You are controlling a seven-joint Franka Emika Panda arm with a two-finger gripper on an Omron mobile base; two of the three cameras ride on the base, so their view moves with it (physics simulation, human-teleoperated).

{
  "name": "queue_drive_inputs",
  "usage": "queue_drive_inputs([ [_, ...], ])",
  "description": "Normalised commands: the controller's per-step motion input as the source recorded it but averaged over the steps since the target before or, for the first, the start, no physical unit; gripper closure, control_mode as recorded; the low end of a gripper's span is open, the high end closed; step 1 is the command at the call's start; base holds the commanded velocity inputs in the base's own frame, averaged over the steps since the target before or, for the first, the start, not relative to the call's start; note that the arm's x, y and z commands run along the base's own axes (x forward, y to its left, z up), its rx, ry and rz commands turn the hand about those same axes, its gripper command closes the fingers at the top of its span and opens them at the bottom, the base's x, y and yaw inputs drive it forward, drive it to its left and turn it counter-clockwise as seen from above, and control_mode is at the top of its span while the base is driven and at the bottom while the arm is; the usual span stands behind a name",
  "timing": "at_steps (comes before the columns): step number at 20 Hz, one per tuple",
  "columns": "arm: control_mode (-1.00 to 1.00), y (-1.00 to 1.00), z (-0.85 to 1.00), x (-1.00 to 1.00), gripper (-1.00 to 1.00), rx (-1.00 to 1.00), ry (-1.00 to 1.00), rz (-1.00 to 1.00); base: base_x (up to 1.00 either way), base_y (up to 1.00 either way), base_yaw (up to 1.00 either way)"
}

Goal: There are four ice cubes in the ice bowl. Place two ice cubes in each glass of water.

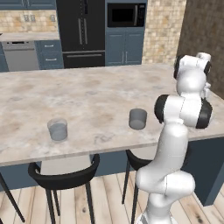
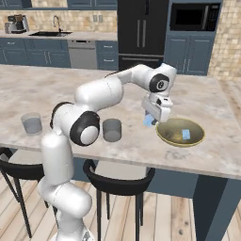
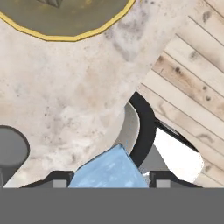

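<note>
Claw clamped on a cube, raised above the tabletop just left of the bowl rim. In the hand view, same cube wedged between the two fingertips, with the bowl rim at top and the tabletop edge, a stool and plank floor beyond. One more cube lying inside the bowl, toward its right side. Near glass standing left of the bowl, close to the front edge; far glass well off to the left, also near the front edge. From the left base view, near glass beside the arm, far glass left of it, both upright.
</note>
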Motion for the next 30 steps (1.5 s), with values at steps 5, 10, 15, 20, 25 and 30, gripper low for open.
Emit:
queue_drive_inputs([
  [5,-1.00,1.00,0.36,-0.10,1.00,-0.01,-0.11,0.00,0.00,0.00,0.00],
  [10,-1.00,1.00,0.49,0.11,1.00,-0.14,-0.03,-0.02,0.00,0.00,0.00],
  [15,-1.00,0.67,-0.15,0.16,1.00,-0.21,0.06,-0.03,0.00,0.00,0.00],
  [20,-1.00,0.40,-0.41,0.50,1.00,0.07,0.00,0.00,0.00,0.00,0.00],
  [25,-1.00,0.54,-0.13,0.64,1.00,0.09,-0.01,-0.05,0.00,0.00,0.00],
  [30,-1.00,0.23,-0.01,0.58,1.00,-0.07,0.01,-0.03,0.00,0.00,0.00],
])
